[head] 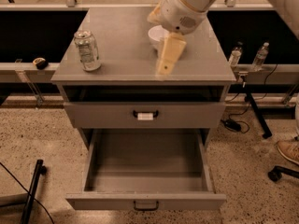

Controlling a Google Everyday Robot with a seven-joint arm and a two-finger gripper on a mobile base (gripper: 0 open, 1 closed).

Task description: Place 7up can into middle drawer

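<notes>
One 7up can point(87, 50) stands upright on the left part of the grey cabinet top point(122, 29), near the left edge and a little back from the front edge, with its pull-tab top facing up. Nothing touches it. Left of the cabinet, a small dark round object point(39, 62) lies on a low ledge, and a black rod point(32, 192) rests on the speckled floor.

Below the top, the upper drawer point(103, 115) is pushed in; its dark handle carries a white tag point(145, 116). Under it the middle drawer point(100, 201) is pulled well out toward the camera, its grey floor and side walls in full sight and its small dark handle on the front panel.

Right of centre on the cabinet top sits a white bowl point(155, 33), partly hidden by the white arm point(184, 6) that reaches in from the upper right. The pale yellow gripper point(165, 68) points down and slightly left, hanging over the top just in front of the bowl and well apart from the can. It is spread open, and it holds nothing visible.

Farther right, two small bottles point(235, 55) stand on the ledge, and a tan shoe point(288, 150) shows at the edge.
</notes>
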